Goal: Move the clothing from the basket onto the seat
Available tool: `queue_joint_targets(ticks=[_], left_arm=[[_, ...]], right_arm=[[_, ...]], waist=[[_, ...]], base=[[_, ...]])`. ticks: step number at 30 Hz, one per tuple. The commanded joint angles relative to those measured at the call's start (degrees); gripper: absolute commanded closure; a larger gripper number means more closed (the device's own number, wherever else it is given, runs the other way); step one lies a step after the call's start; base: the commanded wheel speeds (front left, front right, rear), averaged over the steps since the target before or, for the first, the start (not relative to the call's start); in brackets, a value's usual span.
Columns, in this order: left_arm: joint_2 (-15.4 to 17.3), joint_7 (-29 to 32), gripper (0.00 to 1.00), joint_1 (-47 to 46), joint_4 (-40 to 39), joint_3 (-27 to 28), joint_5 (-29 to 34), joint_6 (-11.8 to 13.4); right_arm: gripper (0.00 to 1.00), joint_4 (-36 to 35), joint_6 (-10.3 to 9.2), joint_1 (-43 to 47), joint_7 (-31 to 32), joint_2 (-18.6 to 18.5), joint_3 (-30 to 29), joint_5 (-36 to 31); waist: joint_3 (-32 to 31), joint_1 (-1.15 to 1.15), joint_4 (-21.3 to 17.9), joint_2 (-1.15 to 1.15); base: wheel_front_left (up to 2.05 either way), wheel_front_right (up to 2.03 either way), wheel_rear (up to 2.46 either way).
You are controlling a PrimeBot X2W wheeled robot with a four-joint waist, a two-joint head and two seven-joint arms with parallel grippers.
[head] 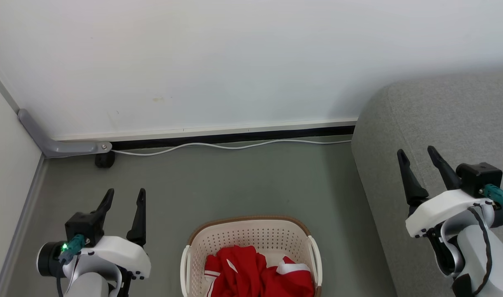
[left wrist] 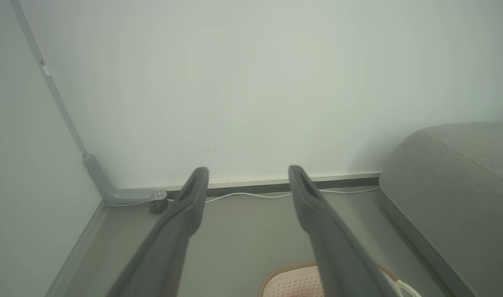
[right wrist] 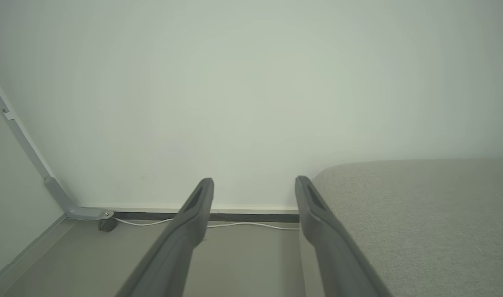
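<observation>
Seat [head: 433, 123]: one, grey, at right. Basket [head: 251, 235]: one, cream with a brown rim, standing on the floor [head: 243, 181] just left of the seat. Inside it lies the clothing [head: 251, 272], a bunched red heap with white trim; separate garments cannot be counted.

Pincers: two. Left pincer [head: 125, 193] wide, holding nothing, left of basket. Right pincer [head: 416, 151] wide, holding nothing, over the seat's edge.

Cable [head: 235, 145]: one, white, along the wall.

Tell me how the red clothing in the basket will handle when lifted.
The clothing lies crumpled in soft folds, so it will probably droop from a pinch. Thin fabric, likely light. Heaped in the basket, one piece may drag another along.
</observation>
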Motion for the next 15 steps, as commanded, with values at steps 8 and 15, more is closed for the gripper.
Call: queue_joint_targets(ticks=[8, 15], left_arm=[[0.8, -0.8, 0.00, -3.0, -1.3, 3.0, 1.0, 0.8], [0.6, -0.8, 0.00, -2.9, -0.9, 3.4, 0.5, 0.7]], right_arm=[[0.00, -1.1, 0.25, -1.7, -1.2, -0.4, -0.9, -2.2], [0.00, -1.5, 0.25, -1.5, -1.2, 0.0, -1.9, -2.9]], waist=[[0.2, 0.00, 0.0, 0.00], [0.3, 0.00, -0.1, 0.00]], base=[[0.00, 0.00, 0.00], [0.00, 0.00, 0.00]])
